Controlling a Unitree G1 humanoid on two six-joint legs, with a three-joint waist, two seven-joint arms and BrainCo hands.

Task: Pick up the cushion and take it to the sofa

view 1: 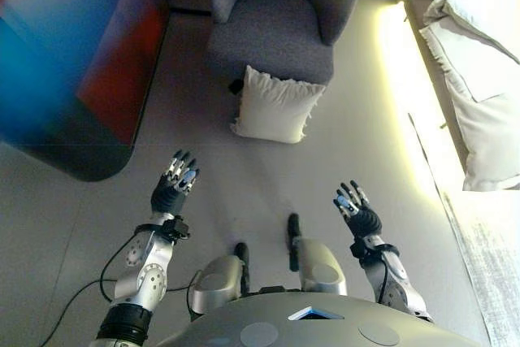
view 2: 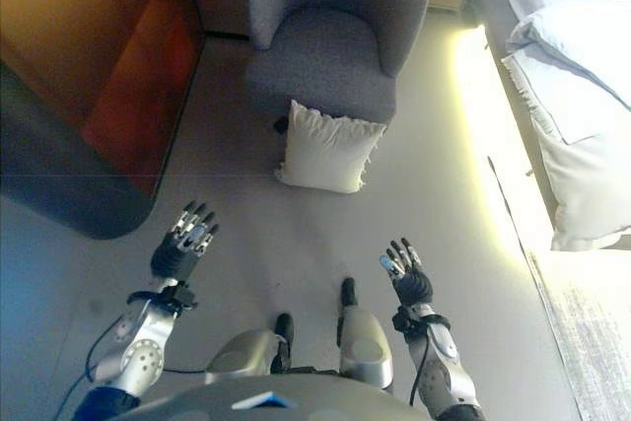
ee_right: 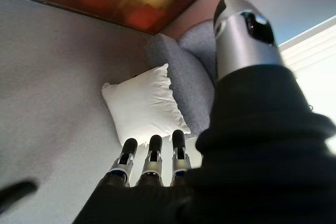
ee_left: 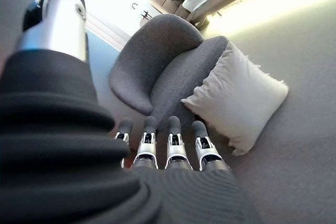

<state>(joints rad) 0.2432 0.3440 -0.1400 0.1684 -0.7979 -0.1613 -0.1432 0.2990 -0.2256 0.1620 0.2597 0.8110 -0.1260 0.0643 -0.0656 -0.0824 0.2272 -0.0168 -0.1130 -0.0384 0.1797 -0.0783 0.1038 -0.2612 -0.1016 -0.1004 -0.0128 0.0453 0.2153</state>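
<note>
A bedroom: grey armchair [view 1: 276,22], white-sheeted bed [view 1: 475,79], carpet.

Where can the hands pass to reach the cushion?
Bare floor lies between both open hands, left and right, and the cushion. Floor is free either side of it. Behind is crowded: it leans on the armchair.
</note>
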